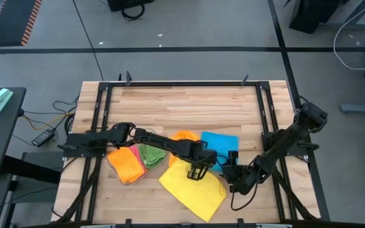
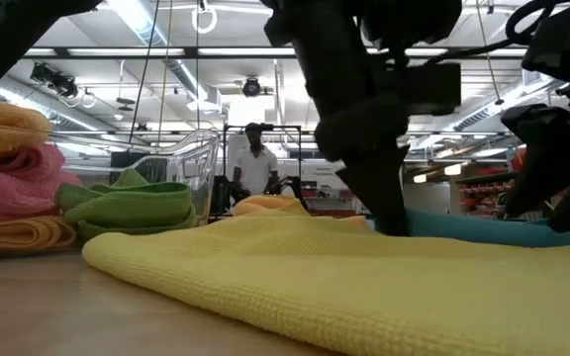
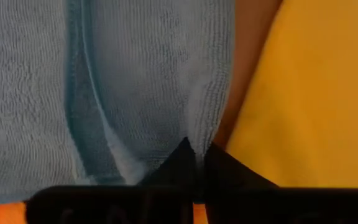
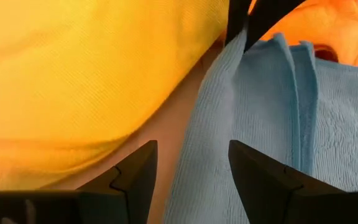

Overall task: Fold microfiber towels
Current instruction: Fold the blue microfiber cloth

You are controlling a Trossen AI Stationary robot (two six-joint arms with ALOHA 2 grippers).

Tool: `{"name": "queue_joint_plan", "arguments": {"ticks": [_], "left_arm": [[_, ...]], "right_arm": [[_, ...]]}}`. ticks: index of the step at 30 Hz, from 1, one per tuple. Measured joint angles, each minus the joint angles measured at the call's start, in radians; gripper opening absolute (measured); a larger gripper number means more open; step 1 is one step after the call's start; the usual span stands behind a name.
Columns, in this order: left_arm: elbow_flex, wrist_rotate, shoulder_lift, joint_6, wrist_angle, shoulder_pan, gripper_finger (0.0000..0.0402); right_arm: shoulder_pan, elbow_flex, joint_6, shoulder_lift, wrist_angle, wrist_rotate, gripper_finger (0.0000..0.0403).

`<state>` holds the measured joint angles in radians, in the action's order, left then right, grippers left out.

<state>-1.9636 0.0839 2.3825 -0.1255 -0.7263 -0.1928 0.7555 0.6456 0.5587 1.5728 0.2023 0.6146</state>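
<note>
- Towel count you can make from above: one yellow towel (image 1: 194, 185), one blue towel (image 1: 222, 144), one green towel (image 1: 151, 155), one pink towel (image 1: 134, 154), and orange cloth in two places, an orange towel (image 1: 125, 166) at the left stack and a second orange towel (image 1: 184, 137) just left of the blue one.
- Yellow towel: spread open, a rough diamond on the near middle of the wooden table (image 1: 189, 101); fine ribbed weave, soft rounded edge in the low view.
- Blue towel: folded into several layers, edges stacked in parallel ridges, lying just beside the yellow one on its right.
- Left stack: orange, pink and green pieces folded into thick soft rolls, touching one another.
- One clear plastic tray (image 2: 181, 158) stands behind the green towel in the low view.
- Two arms. Your left gripper (image 1: 198, 170) is down at the seam between yellow and blue, fingers pinched together on the blue towel's corner edge.
- Your right gripper (image 1: 233, 172) sits low just beside the blue towel's near side, fingers (image 4: 135, 177) spread apart, gripping nothing.
- One person (image 2: 256, 163) stands in the room beyond the table.
</note>
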Motion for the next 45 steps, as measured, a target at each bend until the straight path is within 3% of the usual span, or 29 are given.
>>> {"name": "queue_joint_plan", "arguments": {"ticks": [11, 17, 26, 32, 41, 45], "left_arm": [[-0.08, -0.062, -0.004, 0.108, -0.114, 0.011, 0.0011], [-0.08, -0.066, -0.005, 0.145, -0.134, 0.024, 0.0032], [-0.08, -0.065, -0.005, 0.148, -0.159, 0.03, 0.0011], [-0.08, -0.062, -0.005, 0.149, -0.17, 0.036, 0.0036], [-0.08, -0.065, -0.005, 0.143, -0.186, 0.039, 0.0012], [-0.08, -0.092, -0.005, 0.141, -0.186, 0.039, 0.0036]], "right_arm": [[0.006, 0.034, -0.045, 0.08, -0.029, 0.043, 0.0206], [0.02, 0.035, -0.021, 0.103, -0.015, 0.043, 0.0206], [0.062, 0.037, 0.097, 0.099, 0.145, 0.048, 0.0201], [0.08, 0.037, 0.104, 0.099, 0.174, 0.042, 0.016], [0.078, 0.035, 0.122, 0.069, 0.237, -0.036, 0.0082], [0.078, 0.032, 0.138, 0.012, 0.294, -0.073, 0.0055]]}}
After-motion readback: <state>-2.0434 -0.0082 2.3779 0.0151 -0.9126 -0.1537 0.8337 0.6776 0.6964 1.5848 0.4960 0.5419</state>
